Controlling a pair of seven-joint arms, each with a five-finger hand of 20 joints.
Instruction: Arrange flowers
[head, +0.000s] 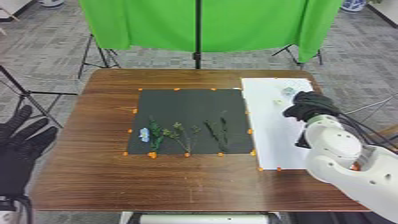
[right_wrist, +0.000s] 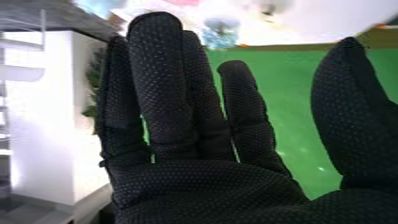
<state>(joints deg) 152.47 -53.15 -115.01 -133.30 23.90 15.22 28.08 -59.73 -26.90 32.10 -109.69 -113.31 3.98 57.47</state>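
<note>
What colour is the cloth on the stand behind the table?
Bright green; the cloth shows best in the head view.

Green backdrop (head: 142, 25) w/ blk pole (head: 198, 30) past brown table (head: 107, 182); 2 blue/wht pots (head: 354, 5) on gray floor (head: 53, 45).

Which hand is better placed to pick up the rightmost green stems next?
Right, I'd judge: the right hand is at the white board, closer to those green stems; the left hand is left of the table.

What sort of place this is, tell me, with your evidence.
Probably a robotics lab: a bright green cloth backdrop hangs beyond the brown wooden table, a thin black metal stand is at its left, and a white jointed robot arm extends over the tabletop.
</note>
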